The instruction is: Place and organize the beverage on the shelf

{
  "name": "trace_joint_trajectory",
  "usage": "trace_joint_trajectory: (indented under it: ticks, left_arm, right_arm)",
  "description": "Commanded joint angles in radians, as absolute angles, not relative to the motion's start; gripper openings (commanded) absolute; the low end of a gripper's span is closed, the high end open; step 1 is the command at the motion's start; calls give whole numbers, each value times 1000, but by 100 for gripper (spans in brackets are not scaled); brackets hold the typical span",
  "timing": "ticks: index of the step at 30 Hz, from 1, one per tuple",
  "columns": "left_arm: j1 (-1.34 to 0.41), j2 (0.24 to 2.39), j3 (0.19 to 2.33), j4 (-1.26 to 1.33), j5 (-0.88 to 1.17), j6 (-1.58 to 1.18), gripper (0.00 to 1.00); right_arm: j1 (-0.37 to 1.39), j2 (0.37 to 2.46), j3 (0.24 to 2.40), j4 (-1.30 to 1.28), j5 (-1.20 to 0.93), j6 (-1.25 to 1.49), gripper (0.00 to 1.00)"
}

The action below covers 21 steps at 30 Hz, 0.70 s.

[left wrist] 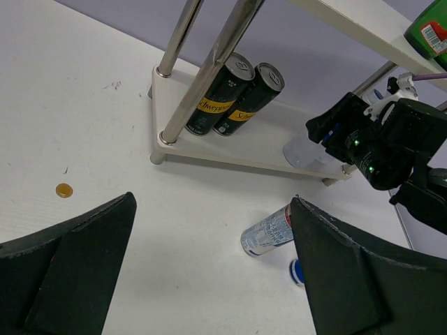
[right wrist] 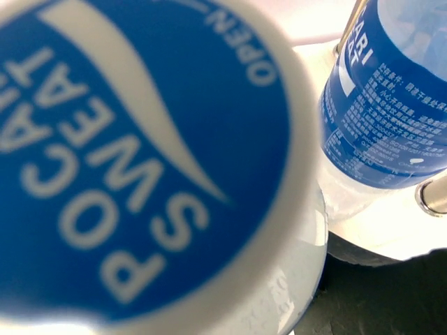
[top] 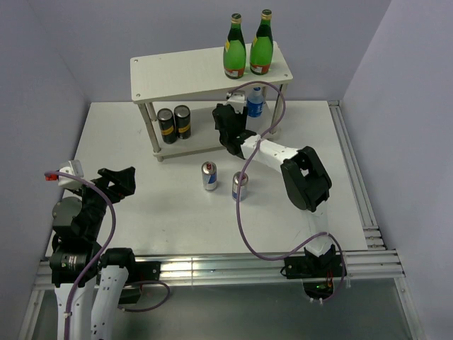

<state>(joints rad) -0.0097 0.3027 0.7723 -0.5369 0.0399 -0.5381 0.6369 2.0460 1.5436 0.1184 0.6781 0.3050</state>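
Observation:
The shelf point(top: 184, 71) stands at the back. Two green bottles point(top: 248, 46) stand on its top board at the right. One blue-labelled water bottle point(top: 255, 105) stands on the lower board and shows in the right wrist view point(right wrist: 391, 105). My right gripper point(top: 228, 122) reaches in beside it. A second water bottle's blue cap point(right wrist: 140, 153) fills the right wrist view, and its clear base point(left wrist: 302, 150) rests on the lower board. Its fingers are mostly hidden. Two silver-blue cans point(top: 209, 176) point(top: 240, 186) stand on the table. My left gripper point(top: 120, 180) point(left wrist: 213, 202) is open and empty, short of one can point(left wrist: 269, 230).
Two dark cans with yellow labels point(top: 174, 123) point(left wrist: 227, 94) stand at the left of the lower board point(left wrist: 265, 143). A small orange disc point(left wrist: 64, 190) lies on the table. Purple cables loop over both arms. Grey walls close in the back and sides.

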Motion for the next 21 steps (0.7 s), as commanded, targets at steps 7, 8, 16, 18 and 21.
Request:
trace_joint_trajectory:
  ticks: [7, 8, 16, 18, 21]
  left_arm:
    - [-3, 296, 770, -503, 48, -525, 99]
    - [-3, 295, 769, -502, 48, -525, 99]
    - [-3, 295, 769, -500, 51, -525, 99]
    - [-3, 295, 769, -502, 52, -525, 99]
    - [-3, 295, 767, -502, 51, -525, 99]
  right_arm:
    - [623, 2098, 1718, 241, 762, 305, 0]
    - [624, 2102, 1720, 245, 768, 307, 0]
    - [618, 2143, 1749, 259, 857, 305, 0]
    - [618, 2151, 1759, 249, 876, 311, 0]
    - [617, 2155, 1769, 239, 870, 314, 58]
